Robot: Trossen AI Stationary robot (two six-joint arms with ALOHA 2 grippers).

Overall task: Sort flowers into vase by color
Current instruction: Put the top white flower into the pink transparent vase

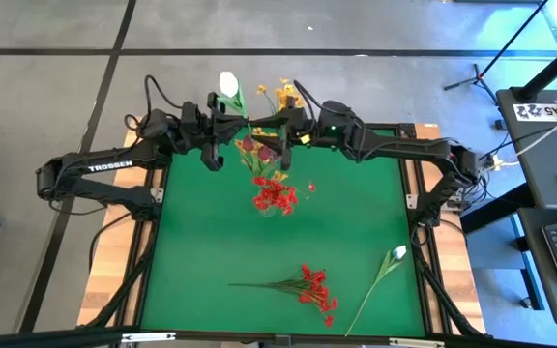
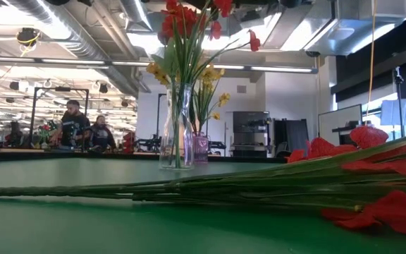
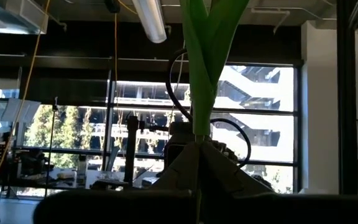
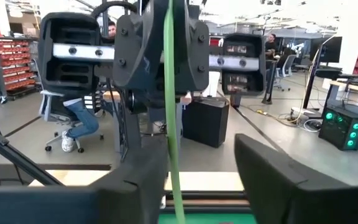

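My left gripper (image 1: 230, 122) is shut on a white-bud flower (image 1: 228, 85), high over the table's far edge. My right gripper (image 4: 201, 180) is open and faces the left gripper (image 4: 157, 43). Its fingers stand either side of the flower's green stem (image 4: 169, 118), which runs close beside one finger (image 4: 138, 180). A clear vase (image 2: 175, 130) holds red sprays (image 1: 275, 197). A small purple vase (image 2: 200, 149) behind it holds yellow flowers (image 2: 210, 74). A red spray (image 1: 313, 286) and a second white bud (image 1: 397, 253) lie flat on the mat. My left gripper pinches the white flower's stem (image 3: 199, 127) between its two fingers, just under the leaves (image 3: 213, 37). The fingers come level from the table's left, across the stem. The flower stands upright and is lifted clear, with the bud above and the stem's lower part hanging below.
The two vases stand close together on the far half of the green mat (image 1: 211, 242), under and beside both grippers. The lying flowers occupy the near right part. Wooden table edges (image 1: 109, 271) flank the mat. People sit beyond the far edge (image 2: 72, 123).
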